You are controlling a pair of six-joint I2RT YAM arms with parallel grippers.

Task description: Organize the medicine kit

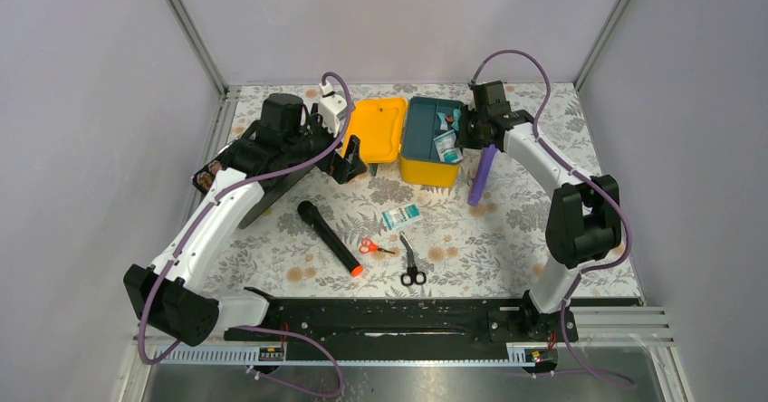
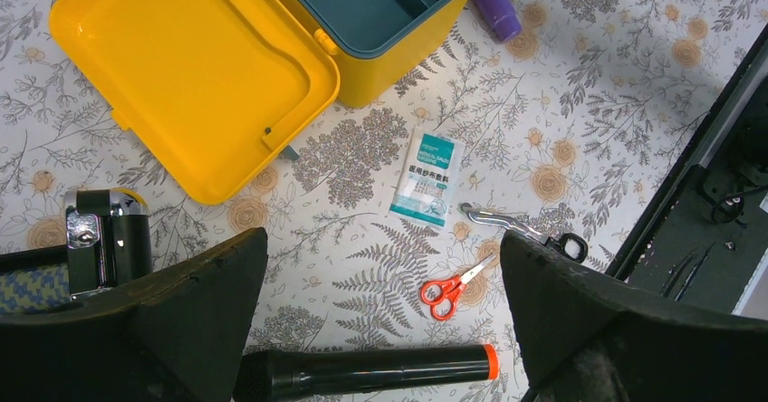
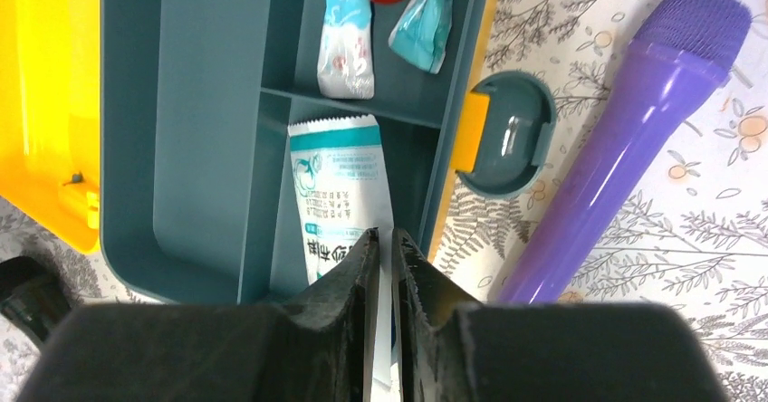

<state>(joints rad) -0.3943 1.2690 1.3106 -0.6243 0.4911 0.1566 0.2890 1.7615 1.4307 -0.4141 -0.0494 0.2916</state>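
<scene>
Yellow medicine kit [image 1: 426, 144] sits open, lid flat, teal tray holding sachets.

purple mic [image 1: 482, 174] beside kit [image 1: 427, 172] rt side; open lid [image 1: 379, 130] blocks lt

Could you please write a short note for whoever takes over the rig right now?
Left gripper: open, empty, above the table near the medicine kit's lid.
Right gripper: shut on the held sachet, low over its teal tray.
Done: kit open; two small packets lie in one tray compartment.
Left: release the held sachet; the loose sachet, red scissors and black scissors lie on the table.
</scene>
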